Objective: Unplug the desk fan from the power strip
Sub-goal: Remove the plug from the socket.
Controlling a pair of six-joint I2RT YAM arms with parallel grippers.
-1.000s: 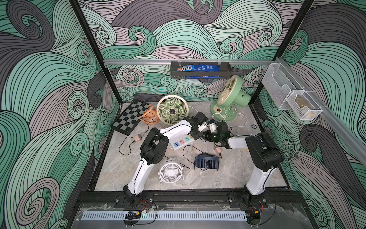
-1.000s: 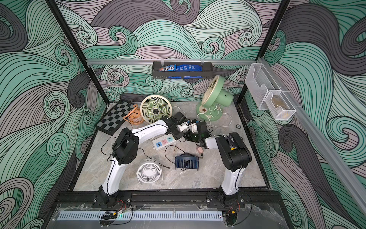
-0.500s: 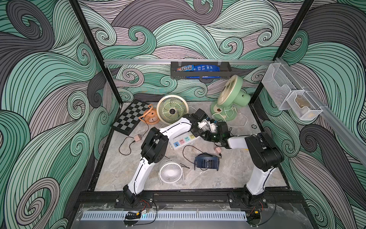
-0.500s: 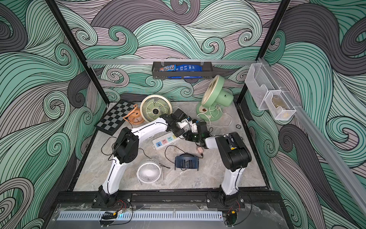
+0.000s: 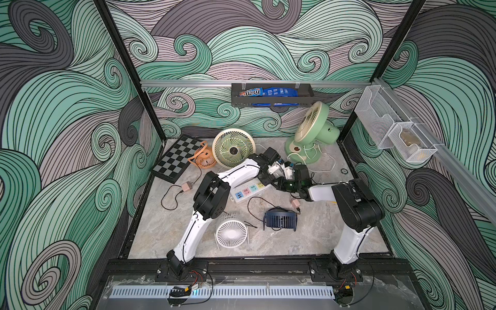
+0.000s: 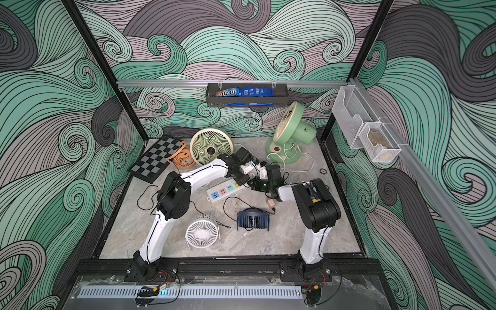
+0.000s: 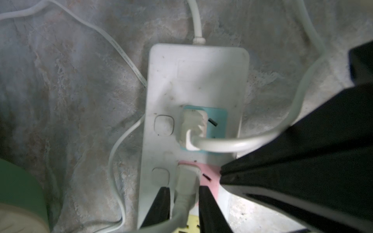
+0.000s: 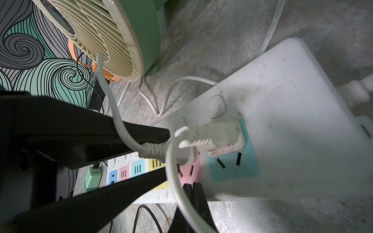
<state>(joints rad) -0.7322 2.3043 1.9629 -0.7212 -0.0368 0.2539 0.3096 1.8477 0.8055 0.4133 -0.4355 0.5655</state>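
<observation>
Pastel-socketed white power strip (image 5: 248,191) lies flat

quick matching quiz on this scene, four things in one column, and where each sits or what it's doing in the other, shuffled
1 left tool
2 right tool
3 navy fan
4 orange fan

a beside the chessboard
b shut, tips against the power strip
c gripping the plug in the pink socket
d beside the white fan

Pairs: 1c, 2b, 3d, 4a
</observation>
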